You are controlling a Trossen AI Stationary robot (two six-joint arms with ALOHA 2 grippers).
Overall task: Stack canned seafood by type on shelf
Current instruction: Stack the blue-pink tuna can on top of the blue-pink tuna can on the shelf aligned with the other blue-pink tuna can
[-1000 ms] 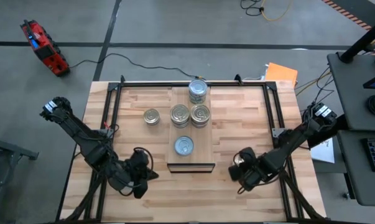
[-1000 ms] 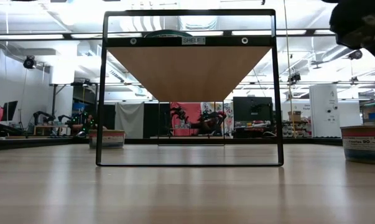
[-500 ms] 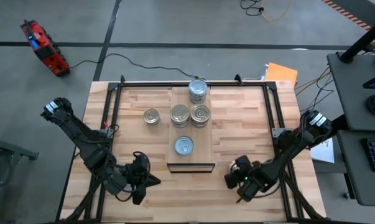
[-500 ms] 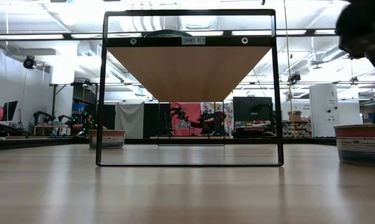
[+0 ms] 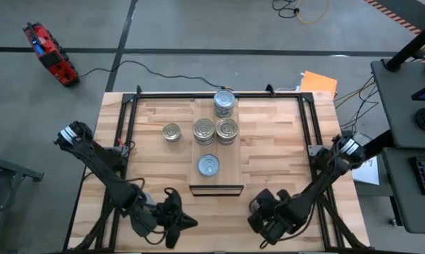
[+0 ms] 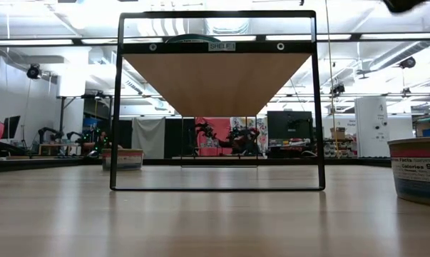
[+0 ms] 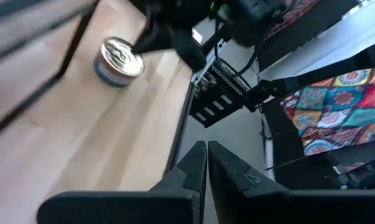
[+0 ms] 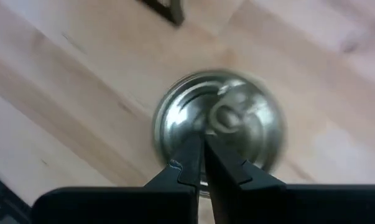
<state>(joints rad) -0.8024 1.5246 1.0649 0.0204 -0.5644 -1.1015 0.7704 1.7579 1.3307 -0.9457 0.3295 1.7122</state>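
Right gripper point(image 8: 203, 163), fingers closed and empty, hangs over a tin point(image 8: 219, 124) near the table's front edge point(image 5: 219, 243); you should spread them before descending.

Count: six tins point(image 5: 208, 166), one shelf point(image 5: 230, 166), two grippers
Four tops on the shelf (any stacked beneath stay uncounted); one on the table point(image 5: 275, 141); one under the right gripper point(image 8: 201, 140); the left gripper point(image 7: 206, 146) makes two.

Both arms are dark, chunky jointed tubes with pale silver-white caps up at the shoulder ends. The left gripper point(image 7: 206, 163) and right gripper point(image 8: 203, 163) have slim black wedge-shaped fingers.
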